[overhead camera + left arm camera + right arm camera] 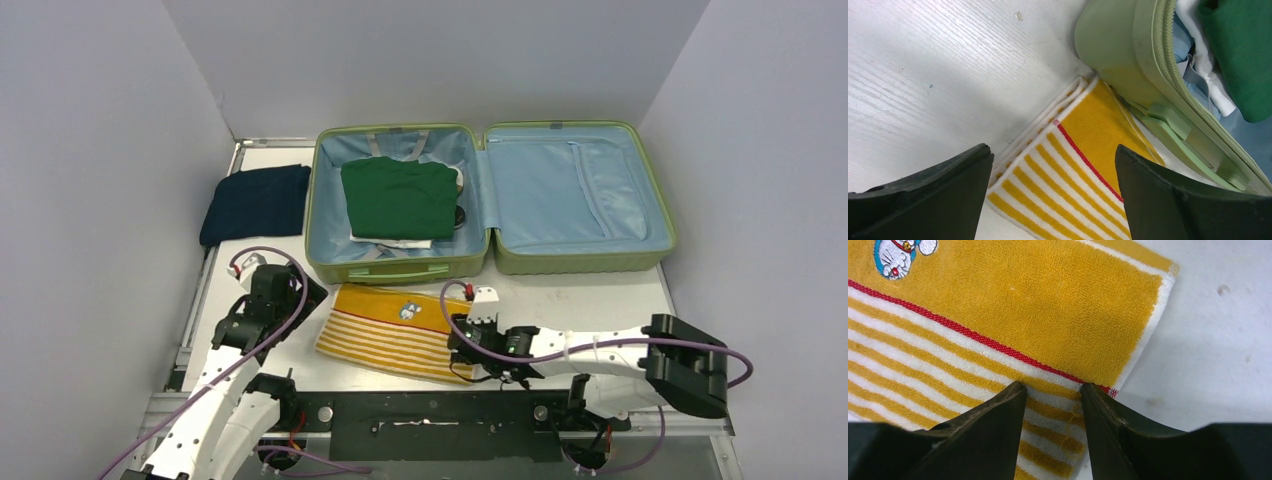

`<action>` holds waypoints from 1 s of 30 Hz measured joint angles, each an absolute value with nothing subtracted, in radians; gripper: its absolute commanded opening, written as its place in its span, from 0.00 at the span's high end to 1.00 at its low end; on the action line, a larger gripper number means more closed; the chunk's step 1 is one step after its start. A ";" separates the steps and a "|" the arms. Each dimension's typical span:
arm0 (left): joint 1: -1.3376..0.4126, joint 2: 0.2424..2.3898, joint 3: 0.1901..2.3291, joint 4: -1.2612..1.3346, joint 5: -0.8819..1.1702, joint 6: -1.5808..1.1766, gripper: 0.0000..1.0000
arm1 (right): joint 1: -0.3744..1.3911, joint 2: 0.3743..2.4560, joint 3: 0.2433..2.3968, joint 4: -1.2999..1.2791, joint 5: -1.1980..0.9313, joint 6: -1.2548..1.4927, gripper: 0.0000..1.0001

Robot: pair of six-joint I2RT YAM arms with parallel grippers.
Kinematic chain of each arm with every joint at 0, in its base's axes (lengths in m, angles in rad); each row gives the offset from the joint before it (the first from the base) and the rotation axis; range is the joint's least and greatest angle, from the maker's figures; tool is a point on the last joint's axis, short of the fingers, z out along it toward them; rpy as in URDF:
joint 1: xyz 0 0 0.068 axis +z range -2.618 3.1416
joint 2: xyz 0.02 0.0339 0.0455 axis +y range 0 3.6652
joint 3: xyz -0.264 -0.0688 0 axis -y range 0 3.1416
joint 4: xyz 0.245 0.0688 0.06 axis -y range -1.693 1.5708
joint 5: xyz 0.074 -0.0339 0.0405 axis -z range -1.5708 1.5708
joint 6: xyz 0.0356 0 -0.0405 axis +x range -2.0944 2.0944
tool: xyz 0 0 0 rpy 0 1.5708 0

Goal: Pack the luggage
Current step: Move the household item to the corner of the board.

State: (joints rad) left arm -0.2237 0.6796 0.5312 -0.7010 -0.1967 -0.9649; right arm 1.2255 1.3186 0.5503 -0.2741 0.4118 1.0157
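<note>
**Packing part done: two pieces not yet in the case**

The luggage (400, 270) lay open flat at the far side of the worktop (600, 300), both halves up. Left half held a folded green garment (400, 198) on top of something white (395, 241), of which only an edge showed. Right half showed only its zipped blue lining.

Judged roughly half packed. Left out on the worktop:
- a yellow striped towel (395, 330) with a cartoon patch, lying just in front of the case's near wall
- a folded navy garment (255, 203), just beside the case's left wall

Right tool (1052, 386) was low over the towel's right end, jaws parted only narrowly, the striped edge visible in the gap. Cloth looked flat there, so nothing seemed gripped yet.

Left tool (1053, 150) hung over the towel's left corner near the case's front corner, jaws wide apart, holding nothing.

In the way: the case's near wall and handle stood between the towel and the lining, so the towel would need lifting over. The green garment already filled most of that half. Limp towel might sag or unfold if lifted by one end
</note>
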 measured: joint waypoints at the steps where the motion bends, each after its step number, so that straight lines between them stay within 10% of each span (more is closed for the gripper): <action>1: -0.224 0.683 0.530 -0.699 -0.197 -0.965 0.11 | 1.226 1.296 0.535 -0.283 0.411 1.035 0.48; 8: -0.226 0.746 0.525 -0.667 -0.168 -0.945 0.10 | 1.237 1.042 0.446 -0.462 0.398 1.184 0.26; 30: -0.555 1.062 0.506 -0.564 -0.236 -0.901 0.04 | 1.119 0.834 0.436 -0.746 0.281 1.330 0.24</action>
